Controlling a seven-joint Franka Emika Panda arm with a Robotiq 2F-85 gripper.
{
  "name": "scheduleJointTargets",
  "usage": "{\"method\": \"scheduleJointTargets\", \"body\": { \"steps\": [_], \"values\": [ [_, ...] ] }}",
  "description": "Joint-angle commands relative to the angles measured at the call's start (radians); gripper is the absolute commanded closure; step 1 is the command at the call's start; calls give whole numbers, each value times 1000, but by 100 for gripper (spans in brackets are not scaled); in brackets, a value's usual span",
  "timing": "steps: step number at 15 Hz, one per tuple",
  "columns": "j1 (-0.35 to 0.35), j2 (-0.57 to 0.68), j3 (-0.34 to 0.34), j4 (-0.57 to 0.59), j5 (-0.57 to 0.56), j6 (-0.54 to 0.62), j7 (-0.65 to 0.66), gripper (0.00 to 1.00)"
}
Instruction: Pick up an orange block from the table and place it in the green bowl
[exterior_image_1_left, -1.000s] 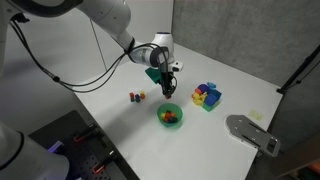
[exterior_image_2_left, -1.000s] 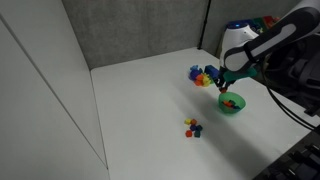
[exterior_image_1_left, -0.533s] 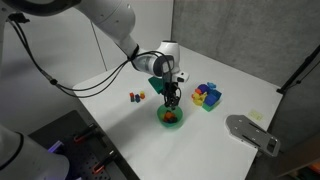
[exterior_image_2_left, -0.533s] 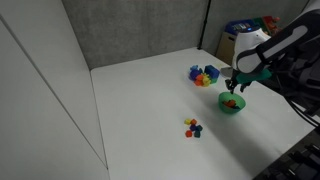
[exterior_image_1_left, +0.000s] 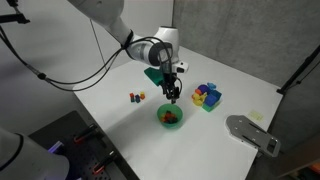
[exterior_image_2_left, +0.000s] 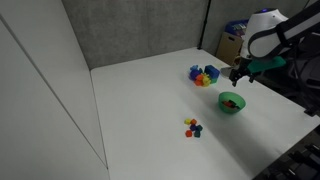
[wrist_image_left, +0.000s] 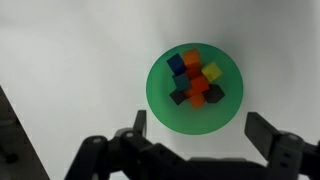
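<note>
Your gripper (exterior_image_1_left: 173, 96) hangs spread and empty right above the green bowl (wrist_image_left: 160, 106), and an orange block (wrist_image_left: 192, 60) sits inside that bowl among other coloured blocks (wrist_image_left: 211, 72), so I'd call the drop made, only pulling clear left.

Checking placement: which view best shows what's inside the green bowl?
The wrist view: it looks straight down into the green bowl, showing coloured blocks. Both exterior views show the bowl small and oblique, contents blurred.

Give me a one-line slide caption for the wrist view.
Open pincer hovers above the green bowl, which holds a pile of small coloured blocks.
</note>
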Motion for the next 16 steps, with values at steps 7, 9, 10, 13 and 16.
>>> {"method": "scheduleJointTargets", "body": {
  "steps": [7,9,10,13,16],
  "values": [
    [-91,-503,116,-176,44,-393,-277,0],
    [-93,-588,128,-167,35,-500,-279,0],
    [-93,-627,135,-158,35,-549,-275,0],
    [-96,-735,152,-137,42,-654,-259,0],
    [-97,-836,159,-143,52,-676,-265,0]
  ]
}}
